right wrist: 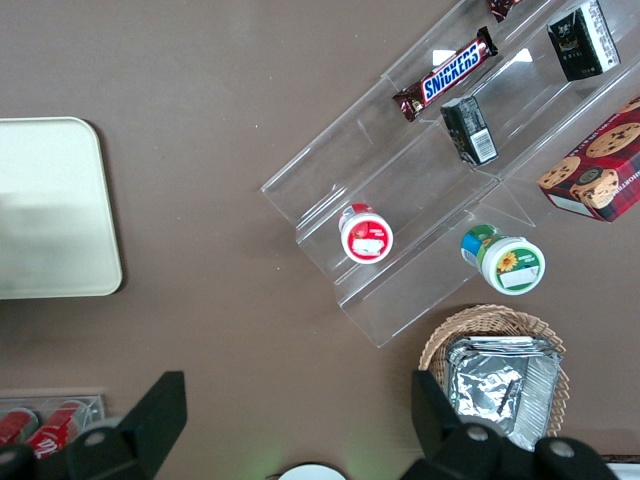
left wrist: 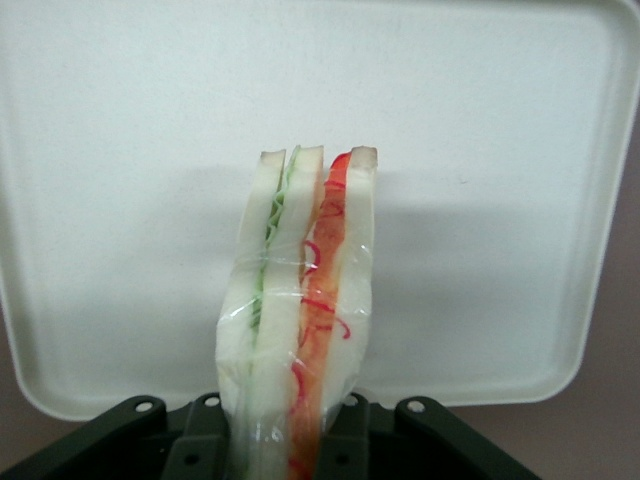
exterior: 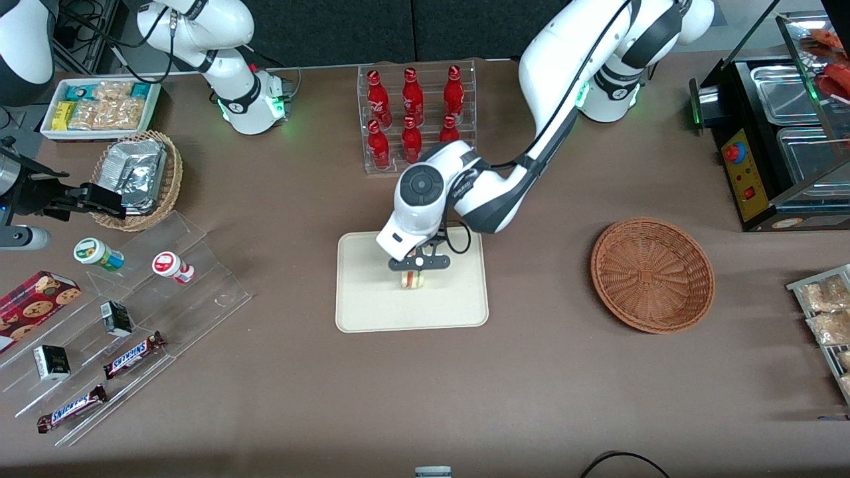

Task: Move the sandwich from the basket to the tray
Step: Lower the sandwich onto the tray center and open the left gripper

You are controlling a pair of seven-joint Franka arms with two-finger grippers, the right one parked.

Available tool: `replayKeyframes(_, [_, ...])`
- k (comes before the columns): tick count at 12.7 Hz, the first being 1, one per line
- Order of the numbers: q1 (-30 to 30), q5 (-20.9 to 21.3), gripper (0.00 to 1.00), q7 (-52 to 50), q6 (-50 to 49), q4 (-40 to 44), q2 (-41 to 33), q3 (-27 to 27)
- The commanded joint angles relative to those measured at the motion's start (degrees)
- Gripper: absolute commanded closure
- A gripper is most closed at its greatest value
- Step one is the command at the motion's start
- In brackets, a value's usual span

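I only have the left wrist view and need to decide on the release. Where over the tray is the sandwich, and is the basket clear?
Observer: The tool hangs over the middle of the tray, shut on the sandwich, well inside the rim.
Operator: And the basket?
Observer: The basket sits toward the working arm's end of the table, apart from the tray, with nothing in it.
Operator: Anything close to the tray that I could hit when lifting away?
Observer: The rack of red bottles stands farther from the front camera than the tray, with bare table between them.
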Motion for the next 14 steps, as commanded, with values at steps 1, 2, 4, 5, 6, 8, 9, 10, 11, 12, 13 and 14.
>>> replayKeyframes(1, [-0.57, 0.98, 1.00, 0.62, 1.19, 2.78, 3.82, 0.43])
replayKeyframes(2, [-0.57, 2.20, 1.00, 0.45, 1.28, 2.78, 4.00, 0.43])
replayKeyframes(4, [-0.49, 3.01, 1.00, 0.36, 1.37, 3.13, 4.79, 0.52])
replayKeyframes(5, [-0.49, 3.01, 1.00, 0.18, 1.37, 3.31, 5.14, 0.52])
replayKeyframes(6, [-0.57, 3.53, 1.00, -0.43, 1.37, 3.40, 5.58, 0.60])
replayKeyframes(8, [-1.10, 6.33, 0.97, -2.80, 1.90, 3.31, 6.63, 0.52])
replayKeyframes(9, [-1.28, 7.13, 0.89, -4.03, 3.73, 3.05, 6.99, 0.52])
replayKeyframes(10, [-1.28, 7.23, 0.68, -4.65, 4.36, 2.70, 6.99, 0.52])
replayKeyframes(11, [-1.28, 7.23, 0.22, -4.83, 4.36, 2.61, 6.73, 0.52])
replayKeyframes(12, [-1.28, 7.23, 0.00, -5.09, 4.19, 2.61, 6.21, 0.52])
replayKeyframes(13, [-1.19, 7.31, 0.00, -6.14, 3.84, 2.52, 5.51, 0.52])
replayKeyframes(14, [-0.84, 7.14, 0.00, -7.37, 2.62, 2.35, 4.11, 0.52])
